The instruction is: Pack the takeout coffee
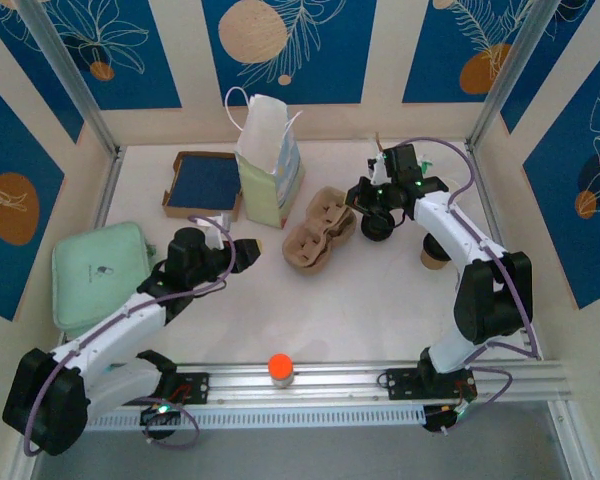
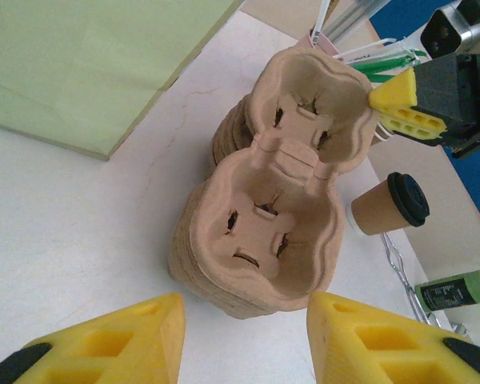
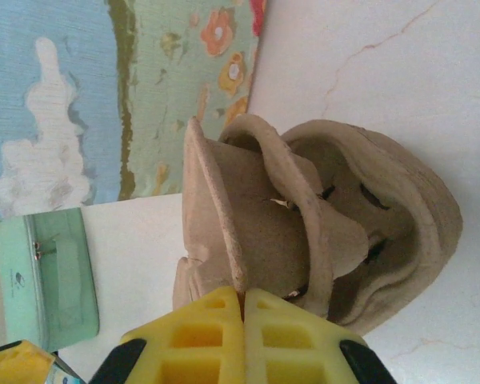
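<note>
A stack of brown pulp cup carriers (image 1: 320, 235) lies mid-table. My right gripper (image 3: 244, 300) is shut on the rim of the top carrier (image 3: 248, 224), which tilts up off the stack (image 3: 400, 216). In the top view that gripper (image 1: 365, 205) sits at the stack's far right end. My left gripper (image 2: 244, 336) is open just short of the stack's near end (image 2: 264, 232), touching nothing. A lidded paper coffee cup (image 1: 433, 257) stands to the right of the carriers; it is also in the left wrist view (image 2: 392, 204).
A tall paper bag (image 1: 267, 160) stands behind the carriers, with a flat blue box (image 1: 205, 183) to its left. A mint green pouch (image 1: 100, 272) lies at the left. A green packet (image 2: 456, 290) lies near the cup. An orange knob (image 1: 280, 368) sits on the front rail.
</note>
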`<action>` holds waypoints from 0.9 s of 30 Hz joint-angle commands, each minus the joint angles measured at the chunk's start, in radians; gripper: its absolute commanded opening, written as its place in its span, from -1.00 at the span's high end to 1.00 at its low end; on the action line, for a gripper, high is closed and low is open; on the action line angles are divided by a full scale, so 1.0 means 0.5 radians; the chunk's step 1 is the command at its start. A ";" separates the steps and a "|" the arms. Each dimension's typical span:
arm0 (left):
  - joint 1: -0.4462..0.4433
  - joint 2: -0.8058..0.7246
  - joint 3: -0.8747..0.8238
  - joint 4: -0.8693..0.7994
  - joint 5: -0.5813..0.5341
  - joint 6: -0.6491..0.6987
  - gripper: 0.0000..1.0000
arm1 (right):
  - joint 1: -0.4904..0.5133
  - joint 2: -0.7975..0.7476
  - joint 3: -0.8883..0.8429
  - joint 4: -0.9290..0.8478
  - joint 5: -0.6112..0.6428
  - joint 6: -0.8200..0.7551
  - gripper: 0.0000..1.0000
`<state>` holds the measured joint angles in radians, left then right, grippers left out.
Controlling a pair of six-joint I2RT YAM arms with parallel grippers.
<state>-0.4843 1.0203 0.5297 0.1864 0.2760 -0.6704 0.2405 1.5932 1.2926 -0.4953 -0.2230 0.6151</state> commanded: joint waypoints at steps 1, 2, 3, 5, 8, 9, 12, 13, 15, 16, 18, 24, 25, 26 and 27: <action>0.030 -0.046 -0.010 -0.053 -0.027 0.058 0.11 | -0.031 -0.063 -0.069 0.084 -0.160 0.052 1.00; 0.030 -0.052 -0.009 -0.060 -0.027 0.057 0.11 | -0.050 -0.071 -0.106 0.141 -0.238 0.083 1.00; 0.030 -0.057 -0.013 -0.063 -0.028 0.060 0.11 | -0.072 -0.075 -0.146 0.201 -0.304 0.118 1.00; 0.030 -0.061 -0.010 -0.066 -0.027 0.062 0.11 | -0.109 -0.070 -0.191 0.279 -0.419 0.172 1.00; 0.030 -0.062 -0.007 -0.072 -0.022 0.061 0.11 | -0.176 -0.067 -0.284 0.436 -0.608 0.278 1.00; 0.030 -0.064 -0.007 -0.073 -0.021 0.062 0.11 | -0.190 -0.072 -0.309 0.449 -0.608 0.290 1.00; 0.030 -0.065 -0.013 -0.072 -0.021 0.062 0.11 | -0.184 -0.116 -0.327 0.380 -0.498 0.228 1.00; 0.030 -0.065 -0.013 -0.072 -0.018 0.062 0.11 | -0.200 -0.124 -0.365 0.443 -0.576 0.259 1.00; 0.030 -0.058 -0.017 -0.069 -0.018 0.063 0.11 | -0.254 -0.137 -0.467 0.651 -0.723 0.392 1.00; 0.030 -0.053 -0.017 -0.066 -0.018 0.063 0.11 | -0.258 -0.137 -0.464 0.616 -0.683 0.379 1.00; 0.030 -0.047 -0.013 -0.063 -0.013 0.062 0.11 | -0.206 -0.159 -0.382 0.378 -0.433 0.203 1.00; 0.030 -0.043 -0.013 -0.049 -0.015 0.055 0.11 | -0.224 -0.175 -0.403 0.394 -0.456 0.202 1.00; 0.030 -0.041 -0.013 -0.048 -0.012 0.052 0.11 | -0.233 -0.178 -0.424 0.449 -0.517 0.216 1.00; 0.030 -0.046 -0.013 -0.047 -0.012 0.050 0.10 | -0.269 -0.180 -0.494 0.610 -0.657 0.317 1.00; 0.030 -0.046 -0.013 -0.047 -0.012 0.052 0.10 | -0.299 -0.175 -0.554 0.745 -0.752 0.408 1.00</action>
<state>-0.4843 1.0065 0.5297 0.1539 0.2760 -0.6704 0.1158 1.5288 1.0615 -0.2234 -0.4988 0.7635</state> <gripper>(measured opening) 0.447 0.041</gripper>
